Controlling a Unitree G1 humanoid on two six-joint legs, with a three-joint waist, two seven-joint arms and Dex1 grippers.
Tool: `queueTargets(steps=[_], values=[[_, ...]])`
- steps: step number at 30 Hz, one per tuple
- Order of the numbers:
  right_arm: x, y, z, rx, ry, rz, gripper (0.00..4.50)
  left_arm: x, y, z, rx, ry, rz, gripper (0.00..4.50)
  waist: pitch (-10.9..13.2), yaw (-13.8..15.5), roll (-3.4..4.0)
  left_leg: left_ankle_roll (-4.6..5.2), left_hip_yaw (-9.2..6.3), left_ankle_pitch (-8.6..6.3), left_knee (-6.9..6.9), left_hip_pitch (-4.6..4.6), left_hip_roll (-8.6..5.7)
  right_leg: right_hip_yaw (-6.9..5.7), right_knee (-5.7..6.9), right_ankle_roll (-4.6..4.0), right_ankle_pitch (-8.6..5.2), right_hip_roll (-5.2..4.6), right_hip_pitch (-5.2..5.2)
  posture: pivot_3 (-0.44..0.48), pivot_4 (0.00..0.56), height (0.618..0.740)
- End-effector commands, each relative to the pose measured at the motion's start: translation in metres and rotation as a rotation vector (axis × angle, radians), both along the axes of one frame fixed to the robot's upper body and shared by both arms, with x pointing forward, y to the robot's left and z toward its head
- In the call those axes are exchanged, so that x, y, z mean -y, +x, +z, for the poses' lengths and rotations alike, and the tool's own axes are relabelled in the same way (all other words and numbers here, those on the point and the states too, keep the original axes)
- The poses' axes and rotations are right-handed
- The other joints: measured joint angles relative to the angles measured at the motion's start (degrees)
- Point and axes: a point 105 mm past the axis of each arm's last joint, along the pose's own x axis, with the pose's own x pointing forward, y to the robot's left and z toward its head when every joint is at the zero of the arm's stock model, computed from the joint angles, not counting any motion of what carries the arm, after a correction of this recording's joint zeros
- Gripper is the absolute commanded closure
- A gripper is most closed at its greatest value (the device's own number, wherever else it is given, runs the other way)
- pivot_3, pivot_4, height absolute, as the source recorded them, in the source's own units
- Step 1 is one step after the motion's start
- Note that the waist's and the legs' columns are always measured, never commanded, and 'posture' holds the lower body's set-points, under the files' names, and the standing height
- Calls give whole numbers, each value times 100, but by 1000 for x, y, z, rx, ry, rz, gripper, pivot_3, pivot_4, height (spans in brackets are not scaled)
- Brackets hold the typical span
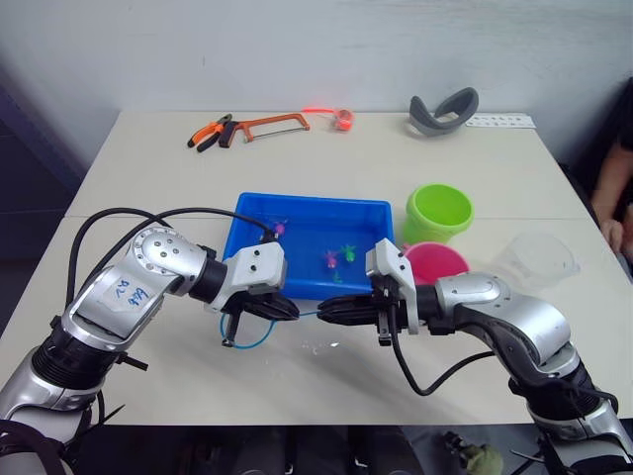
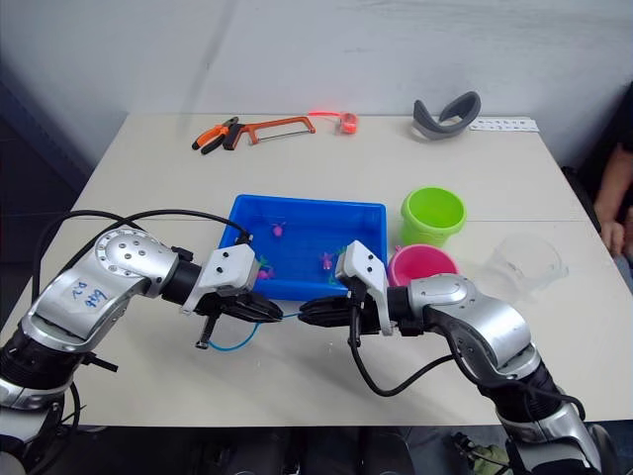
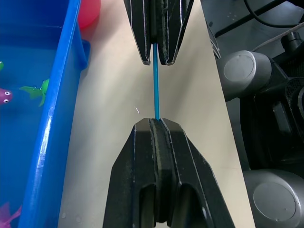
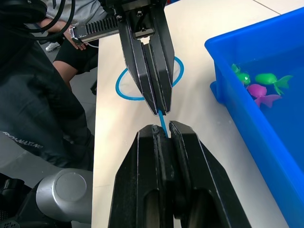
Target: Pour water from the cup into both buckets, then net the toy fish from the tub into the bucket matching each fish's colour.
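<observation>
Bare bench in front of tub; tub wall just beyond claws; pink bucket, green bucket, cup crowd right.

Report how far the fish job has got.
Pouring may be finished: the cup stands set down by the pink bucket, though whether it holds water is unclear. In hand: the left claw and right claw are both shut on the net handle. Left: the toy fish seen lie in the tub.

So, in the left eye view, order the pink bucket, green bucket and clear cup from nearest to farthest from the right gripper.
From the right gripper:
1. Pink bucket, just beyond it, beside the tub's right end.
2. Green bucket, behind the pink one.
3. Clear cup, far right.
</observation>
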Motion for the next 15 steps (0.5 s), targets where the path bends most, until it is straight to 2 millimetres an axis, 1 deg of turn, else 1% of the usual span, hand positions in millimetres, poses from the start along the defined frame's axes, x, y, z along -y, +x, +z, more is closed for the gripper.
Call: queueTargets(steps=[1, 2, 4, 5, 6, 7, 8, 10, 11, 13, 14, 15], values=[[-3, -6, 7, 45, 27, 46, 4500, 3, 1, 20, 62, -96, 3, 3801, 0, 1, 0, 0, 0, 0, 0, 0, 0, 0, 0, 0, 0, 0, 0, 0, 150, 740], [-2, -6, 9, 54, 31, 50, 4500, 4, -3, 25, 57, -136, -21, 3521, 0, 1, 0, 0, -1, 0, 0, -1, 1, -1, 0, 0, 0, 0, 0, 0, 150, 740], [0, -6, 13, 82, 37, 56, 4500, 5, -5, 49, 92, -301, -42, 2684, 0, 0, 0, 0, -1, 0, 1, 0, 1, 0, 0, 0, 0, -1, 0, 0, 150, 740], [2, -6, 16, 98, 42, 59, 4500, 1, -4, 63, 140, -377, -47, 2031, 0, 0, 0, 0, -2, 0, 2, -1, 1, 0, 0, 0, 0, -4, 0, 0, 150, 740], [4, -6, 19, 111, 45, 58, 4500, -5, -3, 72, 177, -431, -46, 1752, -1, -2, -1, 0, -3, 0, 2, -1, 2, -1, 0, 0, 0, -4, 0, 0, 150, 740], [7, -6, 22, 128, 49, 57, 4500, -18, 1, 76, 185, -444, -3, 1467, 0, -2, -1, 0, -4, 0, 3, 0, 2, -2, 0, 0, 0, -4, 1, 0, 150, 740], [10, -6, 25, 143, 51, 56, 4500, -28, 4, 79, 212, -451, 27, 993, -1, -11, -1, -2, -3, 1, 3, 0, 2, -2, 0, 0, 0, -5, 0, 0, 150, 740], [23, -6, 33, 179, 44, 35, 4500, -55, 8, 90, 254, -517, 115, 163, 0, -26, 0, -6, -1, 4, 3, 4, 2, -3, 2, 0, 0, -2, 1, 0, 150, 740], [27, -7, 35, 191, 40, 30, 4500, -63, 9, 93, 274, -541, 141, 27, 0, -19, -1, -7, 0, 4, 3, 5, 3, -3, 4, 0, 0, -1, 1, 0, 150, 740], [39, -7, 39, 213, 32, 0, 4500, -85, 12, 92, 288, -562, 235, 27, -1, -7, -2, -7, -2, 4, 2, 6, 5, -7, 3, 0, 0, -1, 2, 0, 150, 740], [44, -7, 41, 220, 29, -9, 4500, -92, 13, 91, 300, -565, 263, 27, -1, -5, -2, -7, -2, 4, 2, 6, 4, -6, 2, 0, 0, -2, 4, 0, 150, 740], [51, -4, 44, 236, 24, -46, 4500, -104, 15, 89, 288, -585, 325, 27, -1, -4, -2, -7, -2, 4, 2, 6, 3, -5, 1, 1, 0, -4, 4, 0, 150, 740]])
